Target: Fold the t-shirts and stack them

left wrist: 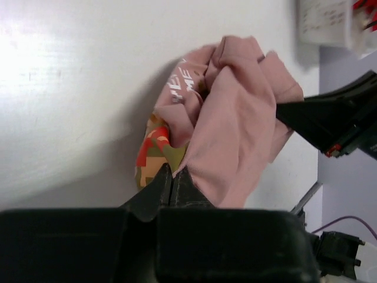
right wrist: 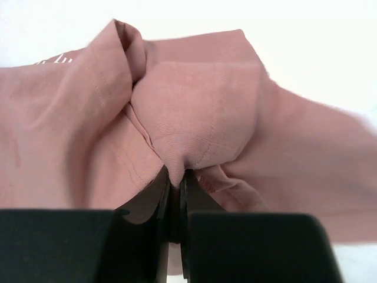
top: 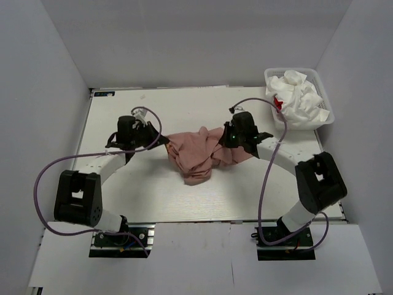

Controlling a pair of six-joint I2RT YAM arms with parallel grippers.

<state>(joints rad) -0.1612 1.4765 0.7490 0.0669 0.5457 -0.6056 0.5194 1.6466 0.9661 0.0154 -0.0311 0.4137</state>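
Note:
The dusty-pink t-shirt hangs crumpled over the middle of the table, between both grippers. Its print and white text show in the left wrist view. My left gripper is shut on the shirt's left edge; the jaws pinch a thin bit of cloth. My right gripper is shut on a bunched fold of the pink shirt at its right side. White t-shirts, one with a red patch, lie piled in the basket at the back right.
The white lattice basket stands at the table's back right corner. Purple cables loop from both arms over the table. Grey walls close in the sides and back.

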